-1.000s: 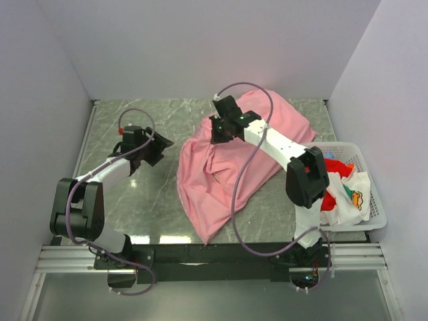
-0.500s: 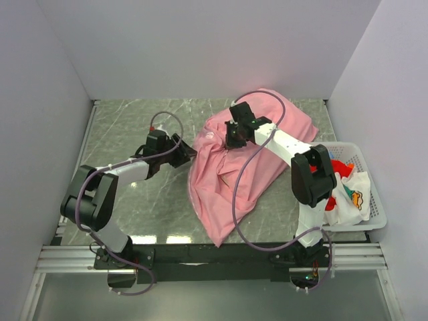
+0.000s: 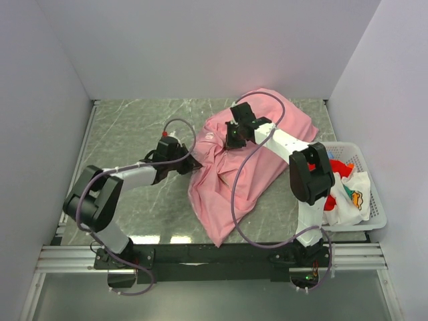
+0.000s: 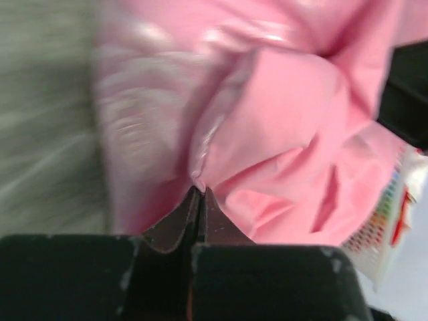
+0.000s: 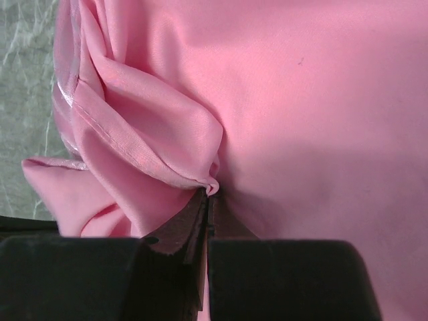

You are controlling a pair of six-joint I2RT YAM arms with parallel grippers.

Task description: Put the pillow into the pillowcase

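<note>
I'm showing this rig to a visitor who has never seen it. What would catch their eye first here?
The big pink pillowcase, crumpled in a heap on the grey marbled table, dominates. The left arm has its jaws shut on the heap's left edge and the right arm pinches a fold farther back. At the right edge, a white basket holds a red cloth and a white printed cloth.

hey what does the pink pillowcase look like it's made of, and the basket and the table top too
The pillowcase: thin woven cloth, satin-like, with a soft sheen, sharp folds and a stitched hem. The basket: likely moulded white plastic, given its even lattice walls. The table top: grey-green with pale veins and glossy reflections, so polished stone or a marble-look laminate; I cannot tell which.
</note>
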